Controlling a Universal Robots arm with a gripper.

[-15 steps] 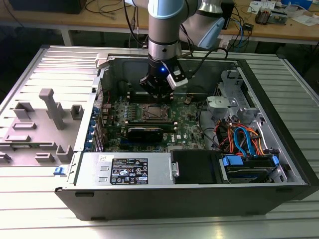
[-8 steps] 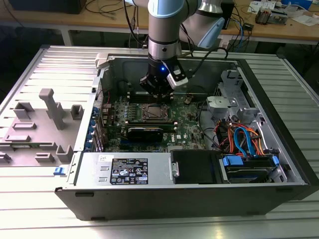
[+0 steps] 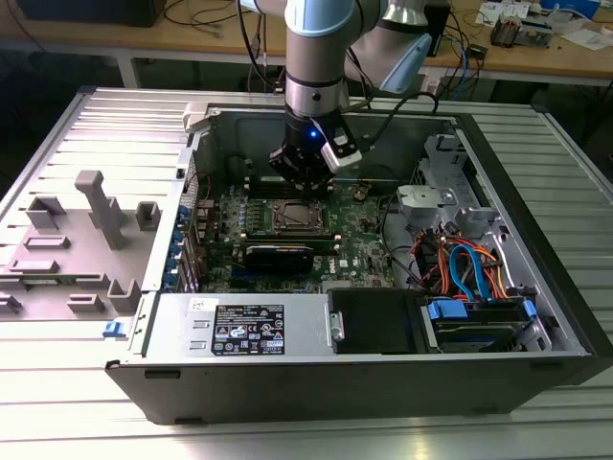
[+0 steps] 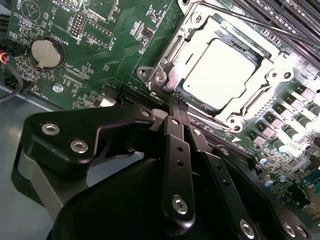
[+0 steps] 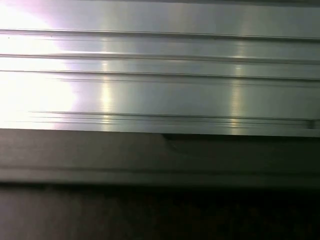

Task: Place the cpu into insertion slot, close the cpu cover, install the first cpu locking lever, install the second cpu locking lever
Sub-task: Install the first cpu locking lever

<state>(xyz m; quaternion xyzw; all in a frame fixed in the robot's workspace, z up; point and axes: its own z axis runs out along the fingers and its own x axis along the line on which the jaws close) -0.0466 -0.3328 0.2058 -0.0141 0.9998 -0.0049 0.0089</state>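
Gripper (image 4: 172, 102) fingers pressed together, empty, just beside the slot (image 4: 220, 75) rim; cpu (image 4: 217, 75) already seated under the closed cover (image 4: 270, 70); lever (image 4: 260, 25) looks thin, springy, slippery, best pushed near its end

Glossy silver metal top on the cpu (image 4: 220, 75), bright bare-metal cpu cover (image 4: 260, 75) framing it, matt black gripper (image 4: 176, 106) links with shiny steel screws, glossy green motherboard (image 4: 110, 45), brushed ribbed aluminium table (image 5: 160, 75), grey sheet-metal computer case (image 3: 316, 383)
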